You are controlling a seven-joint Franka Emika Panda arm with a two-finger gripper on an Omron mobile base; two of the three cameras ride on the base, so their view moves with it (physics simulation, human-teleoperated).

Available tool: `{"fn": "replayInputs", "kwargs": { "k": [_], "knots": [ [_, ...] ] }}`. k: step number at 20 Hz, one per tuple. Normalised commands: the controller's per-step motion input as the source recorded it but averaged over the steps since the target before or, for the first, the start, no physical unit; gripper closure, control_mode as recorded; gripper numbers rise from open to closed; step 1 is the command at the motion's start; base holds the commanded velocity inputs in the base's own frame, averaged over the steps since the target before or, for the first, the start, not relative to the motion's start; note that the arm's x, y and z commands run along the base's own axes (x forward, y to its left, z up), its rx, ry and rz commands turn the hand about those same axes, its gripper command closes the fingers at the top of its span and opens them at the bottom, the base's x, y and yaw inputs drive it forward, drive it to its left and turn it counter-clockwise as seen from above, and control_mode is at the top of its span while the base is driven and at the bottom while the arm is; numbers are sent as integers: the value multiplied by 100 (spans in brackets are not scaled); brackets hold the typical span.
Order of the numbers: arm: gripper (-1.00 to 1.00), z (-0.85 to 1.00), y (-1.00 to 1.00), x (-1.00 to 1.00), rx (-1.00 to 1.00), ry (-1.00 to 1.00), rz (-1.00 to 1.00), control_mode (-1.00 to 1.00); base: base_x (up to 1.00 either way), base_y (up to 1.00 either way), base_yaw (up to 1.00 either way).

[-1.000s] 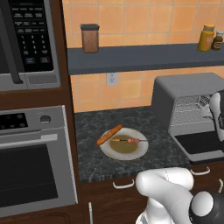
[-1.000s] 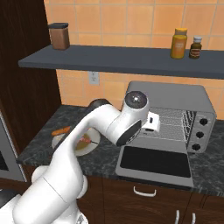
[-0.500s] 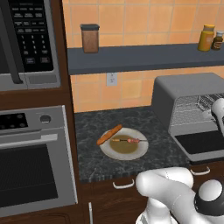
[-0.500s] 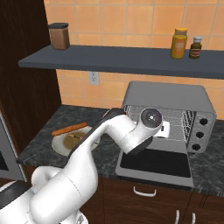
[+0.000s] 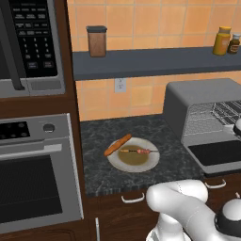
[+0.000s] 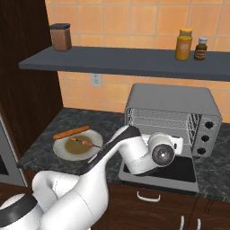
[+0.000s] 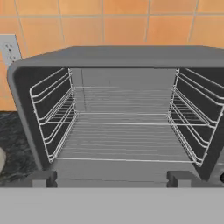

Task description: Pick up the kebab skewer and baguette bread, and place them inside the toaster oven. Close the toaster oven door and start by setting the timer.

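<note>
The toaster oven (image 6: 173, 121) stands at the right of the right base view, its door (image 6: 161, 170) dropped flat and its wire rack (image 7: 124, 144) bare. The hand (image 7: 111, 180) faces the open cavity, fingers spread wide and holding nothing. The kebab skewer (image 5: 135, 151) and the baguette bread (image 5: 117, 144) lie on the plate (image 5: 134, 164) at centre of the left base view, on the tabletop (image 5: 101, 172). By my judgement the picking step is not yet begun; next the hand must swing to the plate and descend over 1 item.

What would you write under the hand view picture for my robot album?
Open tool peeks into the empty toaster oven, wire rack bare, door down.
</note>
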Motion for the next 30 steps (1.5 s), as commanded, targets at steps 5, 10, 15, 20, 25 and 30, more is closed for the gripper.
{"fn": "replayInputs", "kwargs": {
  "k": [5, 10, 15, 20, 25, 30],
  "knots": [
    [-100, 0, -13, 32, 0, -10, 0, -100, 0, 0, 0],
    [-100, 2, -4, 1, -2, -18, 0, -100, 0, 0, 0],
    [-100, 6, 0, 10, 0, -4, 0, -100, 0, 0, 0],
    [-100, 4, 0, 43, 0, 0, 0, -100, 0, 0, 0],
    [-100, -23, 0, 30, 3, 2, -2, -100, 0, 0, 0],
    [-100, -15, 0, 18, 3, 0, -1, -100, 0, 0, 0]
  ]
}}
